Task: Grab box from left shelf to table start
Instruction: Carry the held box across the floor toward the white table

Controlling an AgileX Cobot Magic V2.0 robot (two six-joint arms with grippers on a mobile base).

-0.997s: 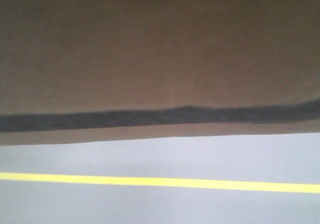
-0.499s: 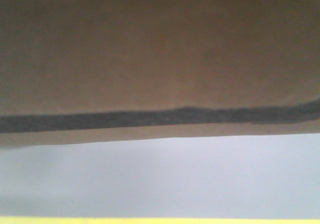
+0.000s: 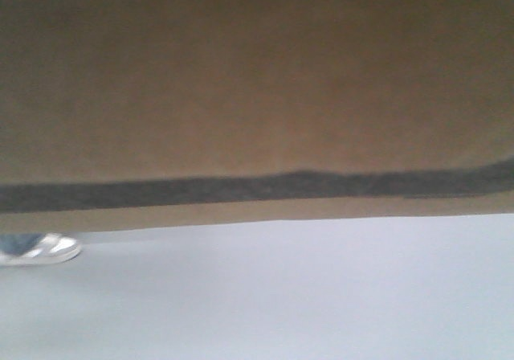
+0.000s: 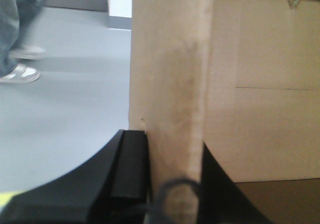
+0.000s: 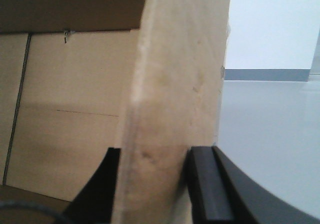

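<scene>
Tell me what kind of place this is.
Probably an indoor warehouse or lab hall: a smooth grey floor, a white wall with a grey baseboard, and a passer-by's sneaker beyond the cardboard box.

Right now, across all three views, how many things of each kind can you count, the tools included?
Cardboard box: 1
Tools: 2, left tool and right tool, both gripping box walls
Shoes: 2, near shoe and far shoe
Total: 5
</scene>
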